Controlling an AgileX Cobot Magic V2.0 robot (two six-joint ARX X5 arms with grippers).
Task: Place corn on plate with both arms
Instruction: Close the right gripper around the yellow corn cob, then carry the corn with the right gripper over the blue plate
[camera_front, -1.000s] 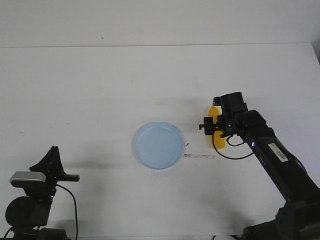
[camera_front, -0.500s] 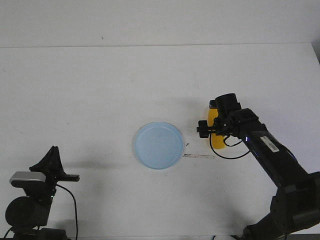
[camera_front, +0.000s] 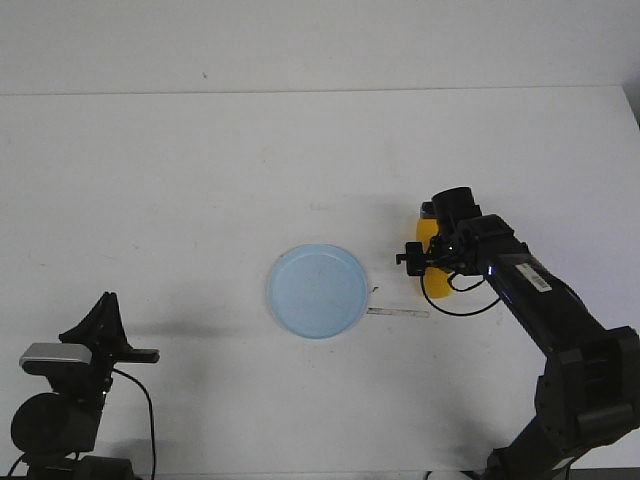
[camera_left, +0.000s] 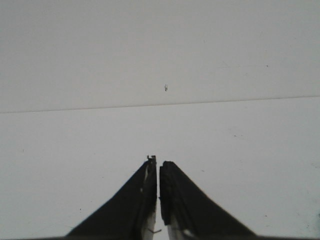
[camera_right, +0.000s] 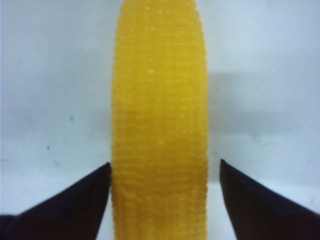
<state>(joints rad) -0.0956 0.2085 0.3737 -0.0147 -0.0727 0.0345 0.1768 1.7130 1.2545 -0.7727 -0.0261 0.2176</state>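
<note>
Right gripper (camera_right: 160, 175) lowered, corn (camera_front: 432, 262) pointing away

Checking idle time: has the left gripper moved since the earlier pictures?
No. The left gripper sits at the same spot near the table's front-left edge, same distance from the plate.

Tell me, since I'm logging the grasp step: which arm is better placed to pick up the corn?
Right. The right gripper sits open with the corn between its fingers, right of the plate. The left gripper is shut, far from it.
</note>
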